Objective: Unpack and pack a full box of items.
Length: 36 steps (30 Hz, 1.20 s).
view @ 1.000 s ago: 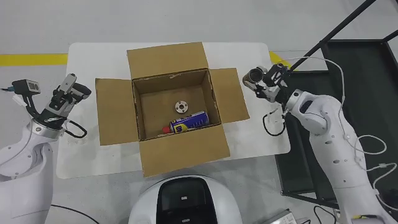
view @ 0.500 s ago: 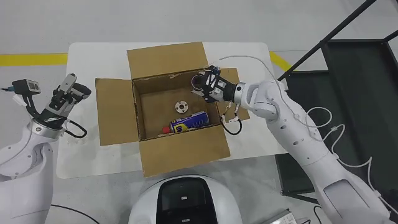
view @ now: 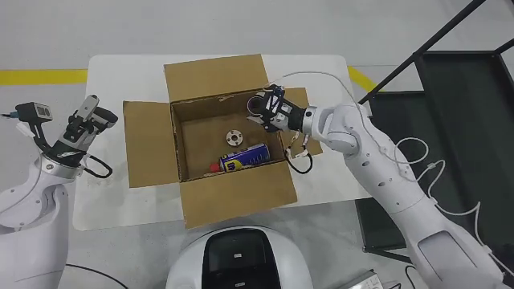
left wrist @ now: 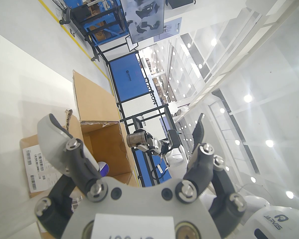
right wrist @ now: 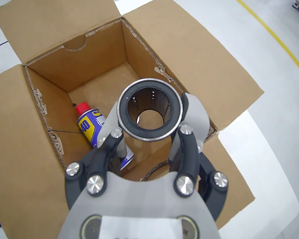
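An open cardboard box stands mid-table with its four flaps spread. On its floor lie a blue and yellow spray can with a red cap and a small metal ring. My right gripper is shut on a metal cylinder, a hollow sleeve with a dark rim, held over the box's right side above the opening. The spray can lies below it. My left gripper stands open and empty over the table's left edge, pointing toward the box.
The white table has bare room left of the box and at its far right corner. A dark metal frame stands to the right of the table. A yellow floor line runs behind.
My right arm swung from the table's right edge to above the box's right side with the metal cylinder, then held there. The left arm has stayed still.
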Motion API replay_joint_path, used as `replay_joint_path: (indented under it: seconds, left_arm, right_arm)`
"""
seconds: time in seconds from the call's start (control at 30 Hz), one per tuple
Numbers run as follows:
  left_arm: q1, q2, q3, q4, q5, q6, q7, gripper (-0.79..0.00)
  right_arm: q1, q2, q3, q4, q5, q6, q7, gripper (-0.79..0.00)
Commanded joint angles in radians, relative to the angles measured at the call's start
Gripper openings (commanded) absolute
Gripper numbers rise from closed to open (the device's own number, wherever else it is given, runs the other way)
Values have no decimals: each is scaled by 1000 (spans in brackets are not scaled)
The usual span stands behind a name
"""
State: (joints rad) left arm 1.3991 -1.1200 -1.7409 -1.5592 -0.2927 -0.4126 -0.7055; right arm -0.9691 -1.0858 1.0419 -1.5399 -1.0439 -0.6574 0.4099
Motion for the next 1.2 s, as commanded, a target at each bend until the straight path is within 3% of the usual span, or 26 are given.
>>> replay_joint_path:
  seconds: [0.0,0.1,0.23,0.5,0.73,1.0,1.03,1.07,1.1,1.17]
  left_arm:
    - [0,0,0,0,0,0,0,0]
    - [0,0,0,0,0,0,0,0]
    - [0,0,0,0,0,0,0,0]
    - [0,0,0,0,0,0,0,0]
    - [0,0,0,0,0,0,0,0]
    - [0,0,0,0,0,0,0,0]
    - [0,0,0,0,0,0,0,0]
    - [0,0,0,0,0,0,0,0]
    - [0,0,0,0,0,0,0,0]
    - [0,0,0,0,0,0,0,0]
  right_arm:
    - [-2,0,-2,-1,-1,2,-2,-785]
    - [30,-15,-57,23,0,-12,5,-785]
    - [168,-64,-186,148,68,-33,26,-785]
    - [415,-223,-481,486,75,-22,17,-785]
    - [504,-347,-601,742,89,-29,-41,-785]
    - [548,-445,-664,931,58,-21,-70,-785]
    - [550,-455,-668,951,55,-21,-77,-588]
    - [552,-465,-672,969,52,-22,-83,-268]
    - [553,-474,-676,986,49,-27,-90,0]
    - [557,-489,-680,1019,45,-37,-104,0]
